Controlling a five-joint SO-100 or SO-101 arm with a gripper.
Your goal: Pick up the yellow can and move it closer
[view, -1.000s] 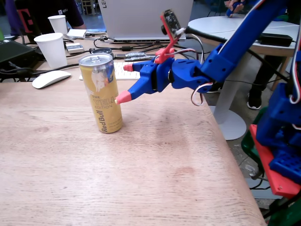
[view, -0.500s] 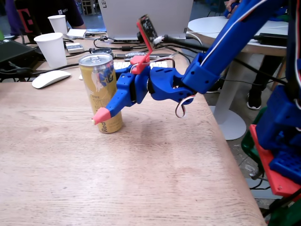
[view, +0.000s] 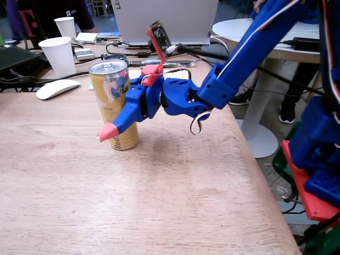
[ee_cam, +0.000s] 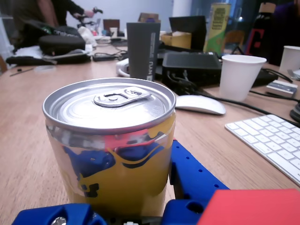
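Golden-yellow can [view: 112, 101] upright on wooden table [view: 159, 202], flanked by blue gripper [view: 109, 127]; squeeze not discernible. Best clamped mid-body, lifted straight, kept vertical, drawn nearer slowly.

The can [ee_cam: 112, 154] is filling the wrist view, standing upright, its silver top and pull tab facing up. Blue gripper [ee_cam: 122, 213] parts are sitting against its base on both sides. Behind it, a mouse [ee_cam: 200, 104], cup [ee_cam: 238, 76] and keyboard [ee_cam: 274, 143] are lying on the table [ee_cam: 23, 122].

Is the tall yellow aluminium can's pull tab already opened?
No, the yellow can's silver top is sealed in the wrist view, with its tab lying flat.
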